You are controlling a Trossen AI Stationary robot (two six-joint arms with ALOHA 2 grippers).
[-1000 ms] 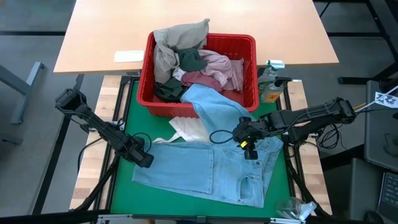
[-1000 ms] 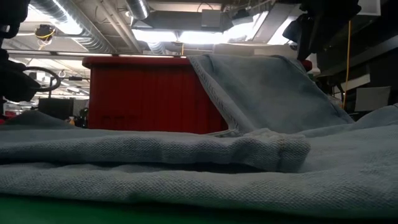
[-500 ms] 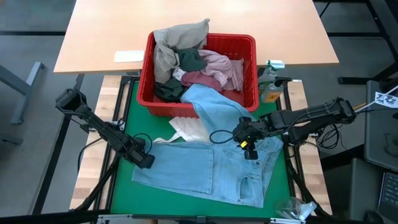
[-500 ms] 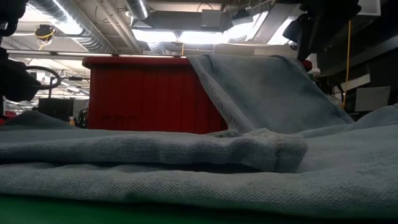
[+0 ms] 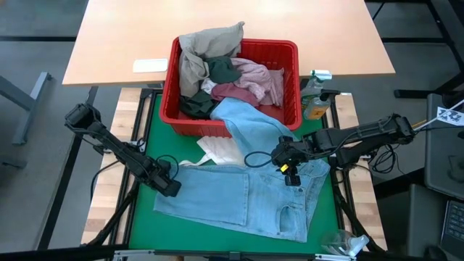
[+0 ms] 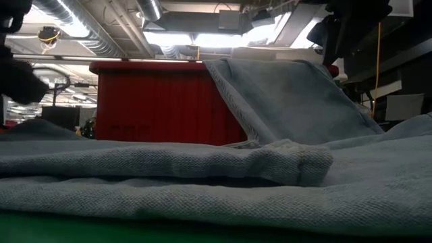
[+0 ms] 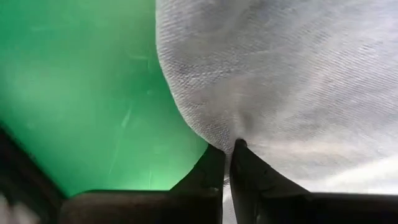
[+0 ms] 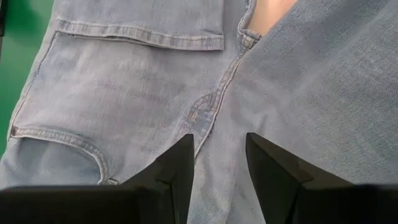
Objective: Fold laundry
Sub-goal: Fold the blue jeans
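Lying spread across the green table mat [image 5: 145,217], a pair of light blue denim jeans [image 5: 239,196] has one leg trailing up over the front wall of the red plastic slotted basket [image 5: 290,54]; the left gripper [image 5: 170,187] sits at the jeans' left edge, its two dark fingers [image 7: 214,174] pressed together on a pinch of the denim, as the left wrist view shows; the right gripper [image 5: 288,170] hangs over the waist area near the pockets, its fingers [image 8: 180,165] parted with cloth visible in the gap; the basket holds a heap of beige-khaki cloth [image 5: 199,51], dark grey-green cloth [image 5: 221,70], mottled pink cloth [image 5: 262,76] and maroon cloth [image 5: 235,92]; a small white piece [image 5: 217,150] lies just beside the basket's front, touching the jeans.
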